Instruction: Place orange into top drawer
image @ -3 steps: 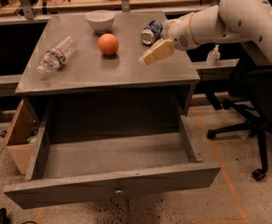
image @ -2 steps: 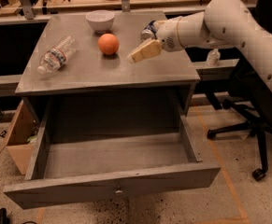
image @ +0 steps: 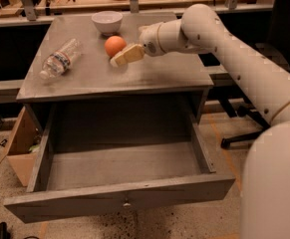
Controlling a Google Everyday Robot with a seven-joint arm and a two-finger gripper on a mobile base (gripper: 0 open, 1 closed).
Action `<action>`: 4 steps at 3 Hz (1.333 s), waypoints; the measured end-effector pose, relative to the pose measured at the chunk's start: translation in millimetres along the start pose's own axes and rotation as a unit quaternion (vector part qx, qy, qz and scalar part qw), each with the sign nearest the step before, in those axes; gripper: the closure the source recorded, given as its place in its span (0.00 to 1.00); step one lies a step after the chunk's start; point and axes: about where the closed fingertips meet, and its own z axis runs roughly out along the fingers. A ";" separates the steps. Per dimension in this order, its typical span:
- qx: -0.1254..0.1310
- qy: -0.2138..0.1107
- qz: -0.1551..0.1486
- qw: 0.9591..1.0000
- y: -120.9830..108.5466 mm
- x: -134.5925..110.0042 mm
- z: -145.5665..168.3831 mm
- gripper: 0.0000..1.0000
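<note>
Orange (image: 115, 46) sits on the desk (image: 84, 78) toward 12 o'clock, white bowl (image: 107, 21) near it at 11. Gripper (image: 126, 55) is just beside the orange at 4 o'clock, possibly touching; it's fully open. Straddle the fruit's widest part before closing. The open top drawer (image: 119, 166) waits at 6.

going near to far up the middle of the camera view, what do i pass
drawer, pulled open → gripper, over the cabinet top, just in front of the orange → orange → bowl. The bottle is left out: off to the left, level with the gripper.
</note>
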 end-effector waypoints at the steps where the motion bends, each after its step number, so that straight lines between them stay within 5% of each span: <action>1: 0.004 -0.018 0.010 1.000 -15.4 -3.6 29.3 0.00; 4: -0.016 -0.027 0.033 0.999 -28.2 12.1 82.7 0.64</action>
